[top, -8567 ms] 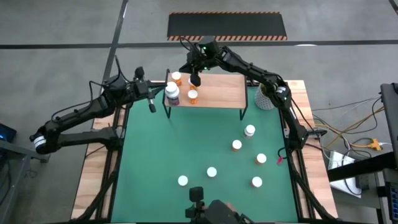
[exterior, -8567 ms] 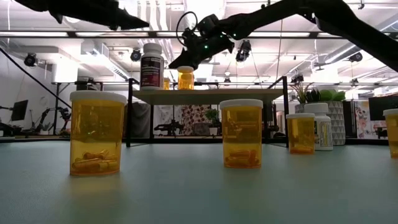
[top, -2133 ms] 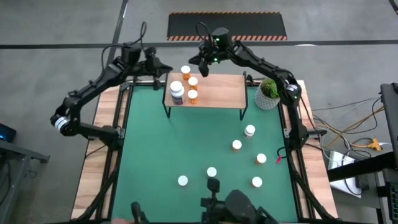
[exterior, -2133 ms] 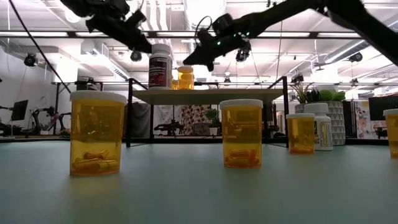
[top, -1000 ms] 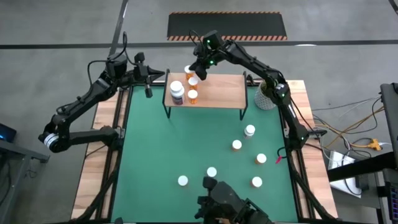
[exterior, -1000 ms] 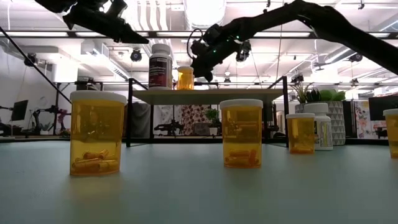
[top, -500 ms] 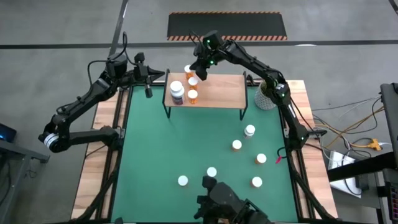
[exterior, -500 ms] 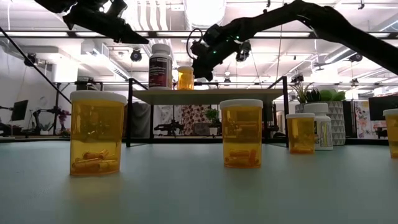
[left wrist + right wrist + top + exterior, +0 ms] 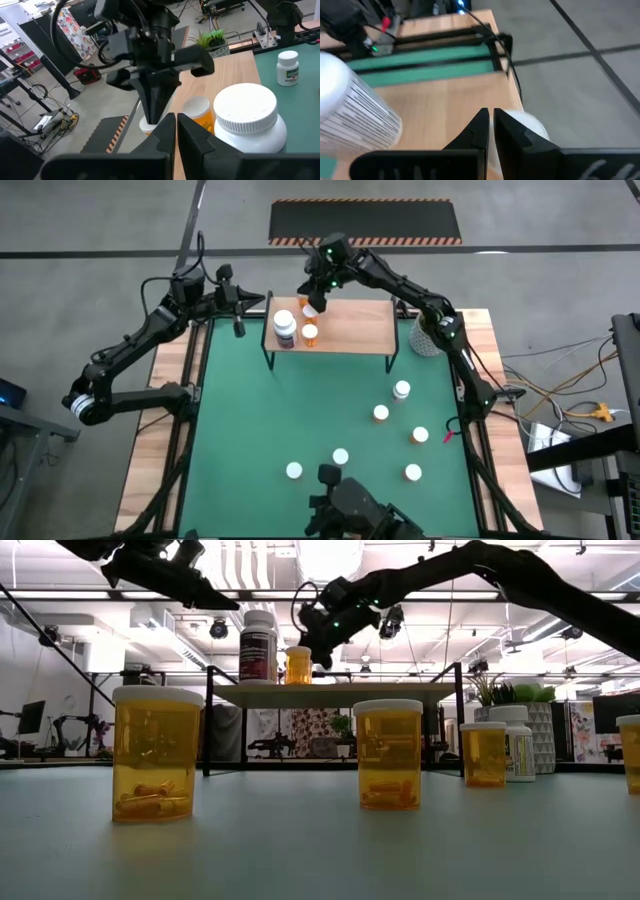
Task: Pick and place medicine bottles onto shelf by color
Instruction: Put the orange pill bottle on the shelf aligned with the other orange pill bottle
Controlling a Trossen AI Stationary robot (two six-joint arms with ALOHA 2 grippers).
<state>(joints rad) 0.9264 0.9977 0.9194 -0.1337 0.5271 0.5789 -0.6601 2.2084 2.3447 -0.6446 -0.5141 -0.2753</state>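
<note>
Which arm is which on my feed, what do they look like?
Both are dark, slim, jointed arms with loose black cables. The right gripper carries a green indicator light on its wrist; the left gripper shows none. Each ends in two tapered black jaws. The left arm has a white band near its base.

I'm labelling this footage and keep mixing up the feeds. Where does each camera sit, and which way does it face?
High view: above the table, looking straight down; both arms, left end effector, right end effector over the shelf.
Low view: at table-top height, facing across the mat to the shelf; arms enter from above.
Left wrist view: behind its own shut fingers, facing the big white-capped bottle.
Right wrist view: behind its own fingers, above the shelf board.
Shared: the big bottle shows in the high, low and left wrist views.
</note>
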